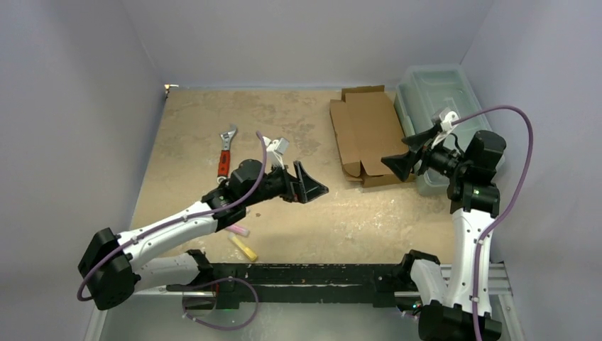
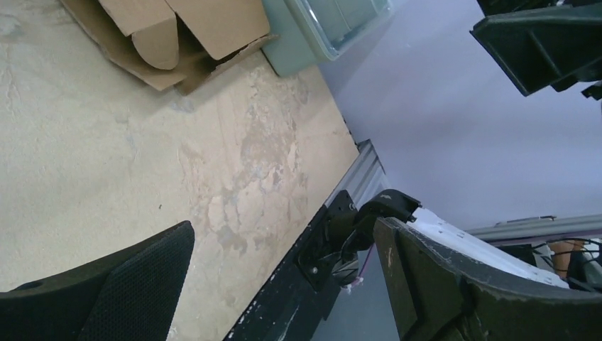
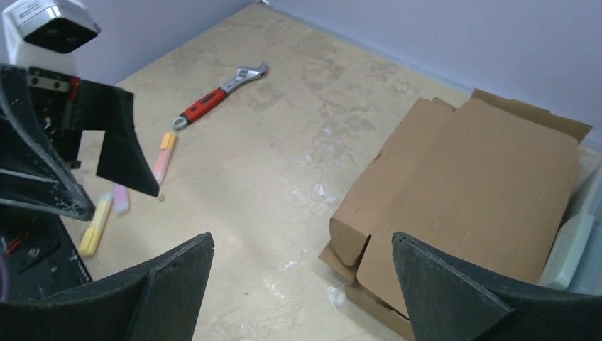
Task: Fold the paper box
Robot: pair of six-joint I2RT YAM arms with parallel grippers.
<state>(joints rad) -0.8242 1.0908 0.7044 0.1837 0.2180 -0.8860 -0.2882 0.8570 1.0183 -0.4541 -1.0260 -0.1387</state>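
approach step, likely: paper box (image 1: 365, 131) lying flat, unfolded, untouched. left gripper (image 1: 310, 186) and right gripper (image 1: 410, 152) fingers spread, empty. next: reach a flap and lift.

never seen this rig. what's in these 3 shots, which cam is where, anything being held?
Two small robot arms are bolted at the near edge of a table. The wide picture comes from a fixed camera above and behind them. The other two come from cameras on each wrist, so the dark wedges at the bottom are that arm's own fingers.

On the table lie the paper box, a flat brown cardboard blank not yet folded, a pale-green plastic bin beside it, a red-handled wrench and a few highlighter pens.

The left gripper and the right gripper are both open and hold nothing. The right one hovers near the box's near corner.
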